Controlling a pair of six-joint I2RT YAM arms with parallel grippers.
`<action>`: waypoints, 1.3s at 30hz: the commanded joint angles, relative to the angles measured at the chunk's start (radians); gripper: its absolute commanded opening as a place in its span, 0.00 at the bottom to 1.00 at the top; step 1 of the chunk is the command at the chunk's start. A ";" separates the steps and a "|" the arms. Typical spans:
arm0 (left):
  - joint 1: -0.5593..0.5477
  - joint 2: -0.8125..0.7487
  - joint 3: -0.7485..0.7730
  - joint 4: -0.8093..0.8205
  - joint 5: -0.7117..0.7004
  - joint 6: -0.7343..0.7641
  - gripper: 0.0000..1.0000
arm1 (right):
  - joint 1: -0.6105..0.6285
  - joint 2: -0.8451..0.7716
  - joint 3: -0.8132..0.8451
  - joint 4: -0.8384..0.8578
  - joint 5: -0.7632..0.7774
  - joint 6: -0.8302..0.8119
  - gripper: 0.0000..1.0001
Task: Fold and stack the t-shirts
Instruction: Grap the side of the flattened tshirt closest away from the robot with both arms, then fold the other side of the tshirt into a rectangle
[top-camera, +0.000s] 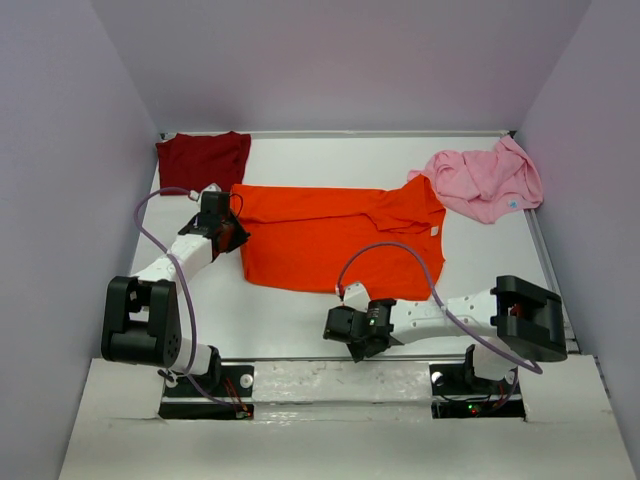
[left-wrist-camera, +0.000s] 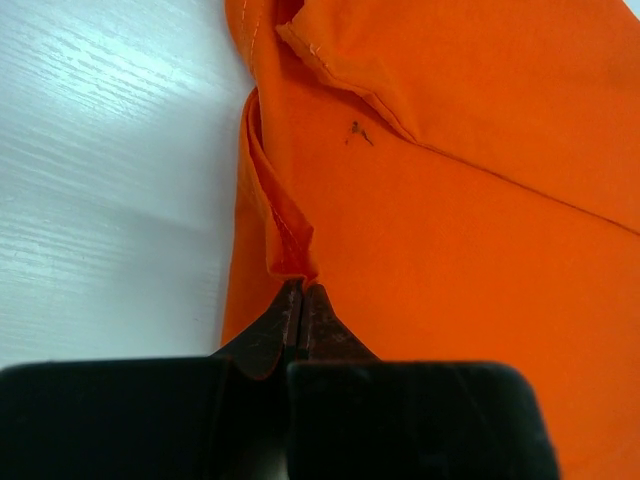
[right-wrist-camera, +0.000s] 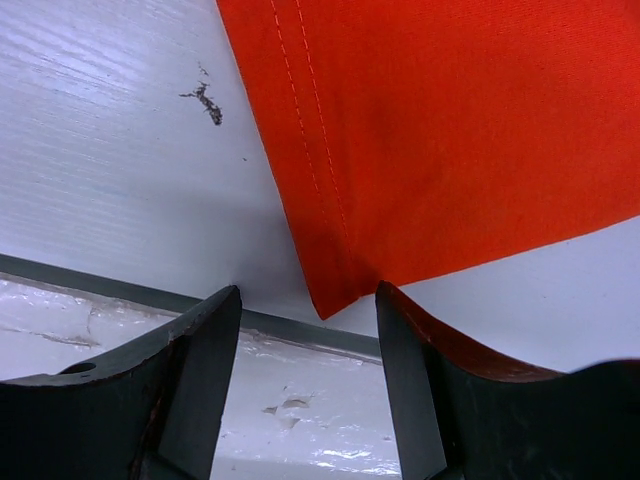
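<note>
Three t-shirts on a white surface (top-camera: 300, 315): one orange t-shirt (top-camera: 330, 235), one maroon t-shirt (top-camera: 203, 157), one pink t-shirt (top-camera: 480, 180). The left fingers (left-wrist-camera: 318, 325) are clamped on the orange t-shirt's folded edge. The right fingers (right-wrist-camera: 200, 350) stand apart, its hemmed corner between their tips. Its collar tag (top-camera: 437, 231) is too small to read.

The orange t-shirt (top-camera: 330, 240), maroon t-shirt (top-camera: 205, 158) and pink t-shirt (top-camera: 485, 180) are plain.

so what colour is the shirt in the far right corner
Light pink t-shirt, top external view.
</note>
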 joint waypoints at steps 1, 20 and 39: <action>0.001 -0.041 0.007 0.004 0.027 -0.003 0.00 | 0.011 0.003 0.008 0.065 0.023 -0.013 0.60; 0.000 -0.069 0.014 -0.020 0.017 0.004 0.00 | 0.011 -0.004 -0.076 0.133 -0.012 0.019 0.21; -0.002 -0.099 -0.013 -0.004 0.051 -0.025 0.00 | 0.011 -0.177 -0.006 -0.005 0.022 0.007 0.00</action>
